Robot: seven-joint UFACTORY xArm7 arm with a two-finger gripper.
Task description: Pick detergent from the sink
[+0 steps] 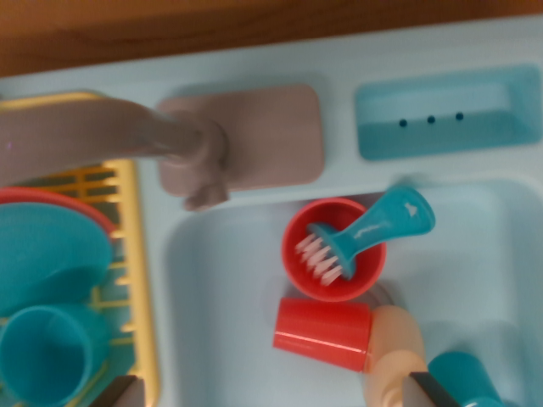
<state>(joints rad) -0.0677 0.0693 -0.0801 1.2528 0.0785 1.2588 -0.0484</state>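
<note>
While the wrist camera looks down into the pale blue plastic sink [221,339], peach detergent bottle lying on its side beneath the red bowl [333,250] holding a teal scrub brush [373,227], gripper [276,392] fingertips barely showing (can't tell how wide).

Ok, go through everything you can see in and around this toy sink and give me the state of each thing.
Red bowl: upright in the sink basin, brush in it.
Teal brush: bristles down in the bowl, handle leaning over its rim.
Detergent bottle: lying on its side.
Teal cup: upright on the yellow rack, empty.
Faucet: no water running.
Gripper: open, holding nothing.
</note>
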